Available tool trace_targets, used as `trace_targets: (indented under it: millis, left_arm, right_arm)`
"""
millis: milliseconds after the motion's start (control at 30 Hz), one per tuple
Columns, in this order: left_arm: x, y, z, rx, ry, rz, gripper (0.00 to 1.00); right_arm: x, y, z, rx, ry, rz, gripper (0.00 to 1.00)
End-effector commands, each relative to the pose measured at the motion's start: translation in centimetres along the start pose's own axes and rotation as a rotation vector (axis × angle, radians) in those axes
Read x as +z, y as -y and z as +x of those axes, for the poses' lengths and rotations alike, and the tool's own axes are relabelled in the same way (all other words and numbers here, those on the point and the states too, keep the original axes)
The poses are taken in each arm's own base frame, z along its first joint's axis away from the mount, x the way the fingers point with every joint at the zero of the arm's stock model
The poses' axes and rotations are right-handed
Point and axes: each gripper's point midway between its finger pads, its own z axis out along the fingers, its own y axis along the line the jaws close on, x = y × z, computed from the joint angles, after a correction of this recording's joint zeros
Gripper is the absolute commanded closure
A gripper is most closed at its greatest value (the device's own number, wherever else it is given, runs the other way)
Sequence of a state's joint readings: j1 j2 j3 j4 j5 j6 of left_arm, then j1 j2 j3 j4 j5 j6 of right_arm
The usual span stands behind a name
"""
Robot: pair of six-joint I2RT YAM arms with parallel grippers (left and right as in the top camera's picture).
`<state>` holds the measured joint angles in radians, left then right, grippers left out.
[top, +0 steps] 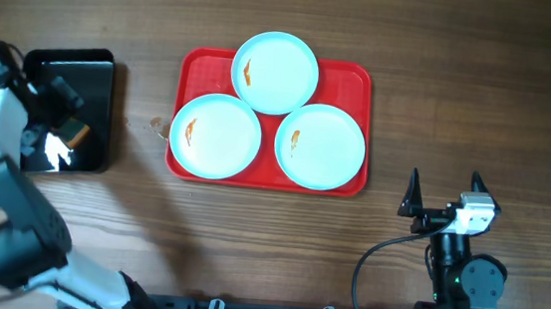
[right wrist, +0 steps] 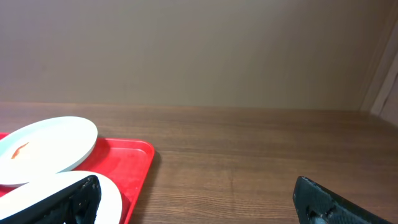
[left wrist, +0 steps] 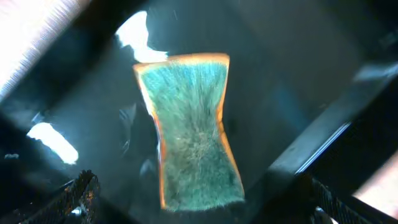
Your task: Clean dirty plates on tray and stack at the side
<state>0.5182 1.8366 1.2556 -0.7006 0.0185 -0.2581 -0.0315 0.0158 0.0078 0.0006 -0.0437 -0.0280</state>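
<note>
Overhead, the three smeared plates point(top: 275, 71) are seen on the tray point(top: 358, 80), awaiting wiping, while the right gripper point(top: 444, 179) is parked well aside, spread and empty. In the left wrist view, the left gripper point(left wrist: 199, 186) is held spread, pointing down over a sponge point(left wrist: 189, 124) in the black tray point(left wrist: 261, 68), seemingly for a grasp. In the right wrist view, nothing is gripped between the level fingers point(right wrist: 81, 196).
</note>
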Motion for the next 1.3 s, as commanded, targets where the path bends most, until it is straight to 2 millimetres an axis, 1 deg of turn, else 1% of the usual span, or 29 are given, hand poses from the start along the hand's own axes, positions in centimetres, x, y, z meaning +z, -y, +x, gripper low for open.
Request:
trace_targets:
  millis: [0, 67, 133, 267, 333, 567, 600, 733, 800, 900, 1133, 1267]
  left_arm:
    - [1.7, 1.8, 0.3, 0.099, -0.069, -0.004, 0.00]
    - [1.9, 2.4, 0.3, 0.131, -0.077, -0.012, 0.00]
    - [2.0, 2.4, 0.5, 0.149, -0.074, -0.047, 0.00]
    - [2.0, 0.8, -0.2, 0.156, -0.040, -0.152, 0.00]
    - [1.8, -0.3, -0.7, 0.147, -0.026, -0.196, 0.00]
    - [2.2, -2.4, -1.1, 0.094, -0.034, -0.211, 0.00]
    - [2.3, -2.3, -1.2, 0.084, -0.031, -0.196, 0.00]
    - [2.6, -0.2, -1.0, 0.070, -0.048, -0.062, 0.00]
    - [2.7, 0.3, -0.9, 0.069, -0.053, -0.032, 0.00]
    - [2.9, 0.7, -0.8, 0.072, -0.054, -0.020, 0.00]
    - [3.0, 0.6, -1.0, 0.071, -0.048, -0.019, 0.00]
    - [3.3, 0.5, -0.5, 0.071, -0.059, -0.022, 0.00]
  right_arm:
    - [0.0, 0.1, 0.0, -0.010, 0.002, 0.006, 0.00]
    - [0.0, 0.1, 0.0, -0.010, 0.002, 0.006, 0.00]
    - [0.0, 0.1, 0.0, -0.010, 0.002, 0.006, 0.00]
    - [0.0, 0.1, 0.0, -0.010, 0.002, 0.006, 0.00]
    - [0.0, 0.1, 0.0, -0.010, 0.002, 0.006, 0.00]
    - [0.0, 0.1, 0.0, -0.010, 0.002, 0.006, 0.00]
    - [0.0, 0.1, 0.0, -0.009, 0.002, 0.006, 0.00]
    - [0.0, 0.1, 0.0, -0.010, 0.002, 0.006, 0.00]
    - [0.0, 0.1, 0.0, -0.010, 0.002, 0.006, 0.00]
    - [0.0, 0.1, 0.0, -0.010, 0.002, 0.006, 0.00]
    - [0.0, 0.1, 0.0, -0.010, 0.002, 0.006, 0.00]
    - [0.0, 0.1, 0.0, -0.009, 0.002, 0.006, 0.00]
